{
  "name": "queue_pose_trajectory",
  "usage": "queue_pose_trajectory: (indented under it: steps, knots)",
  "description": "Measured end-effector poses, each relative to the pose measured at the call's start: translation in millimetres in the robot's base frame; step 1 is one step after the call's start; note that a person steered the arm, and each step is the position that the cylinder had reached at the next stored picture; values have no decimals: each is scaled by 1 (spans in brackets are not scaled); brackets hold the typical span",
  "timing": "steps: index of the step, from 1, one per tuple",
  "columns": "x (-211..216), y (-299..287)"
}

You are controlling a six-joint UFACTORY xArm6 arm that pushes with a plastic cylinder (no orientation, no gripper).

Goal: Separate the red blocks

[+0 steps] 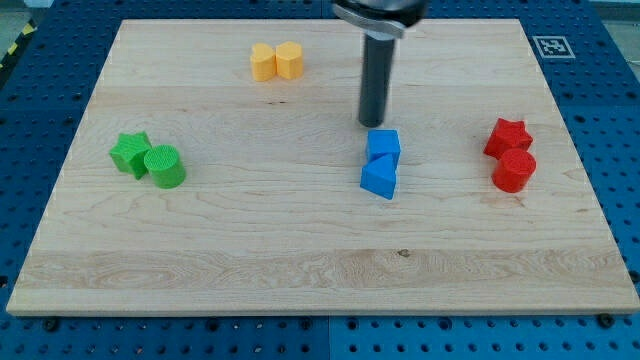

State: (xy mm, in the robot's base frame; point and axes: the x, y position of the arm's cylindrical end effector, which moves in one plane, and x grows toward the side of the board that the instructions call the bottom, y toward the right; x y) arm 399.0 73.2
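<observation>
Red blocks, two in number, lie together near the right edge of the wooden board [300,250] in the camera view: a red star-shaped block [507,136] and, touching it on the side toward the view's bottom, a red cylinder block [515,170].

Task status: separation has not been achieved. The two red blocks are in contact, and judging from this picture the whole of the work remains, namely the approach, the contact and the push that parts them.

Tool state: the arm carries no gripper, so there are no jaws to be wide or narrow and nothing is held. It ends in a straight dark rod, and the tip [372,123] rests at the board surface, touching no block as far as can be seen.

Position relative to the tip:
- The red pair lies well apart from the tip, toward the view's right and slightly toward the view's bottom.
- A blue cube-like block [383,144] sits just below the tip, with a blue wedge-shaped block [379,178] touching it further toward the view's bottom.
- Two yellow blocks [276,61] stand to the upper left of the tip.
- A green star-shaped block [131,152] and a green cylinder block [165,166] lie far to its left.

The path from the tip to the red pair appears unobstructed.
</observation>
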Motion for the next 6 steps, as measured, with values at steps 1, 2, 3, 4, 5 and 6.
queue_pose_trajectory:
  steps: [1,2,3,4,5,6]
  knots:
    - [-17,39]
    - [-15,78]
    - [37,95]
    - [74,111]
    - [87,113]
    - [58,113]
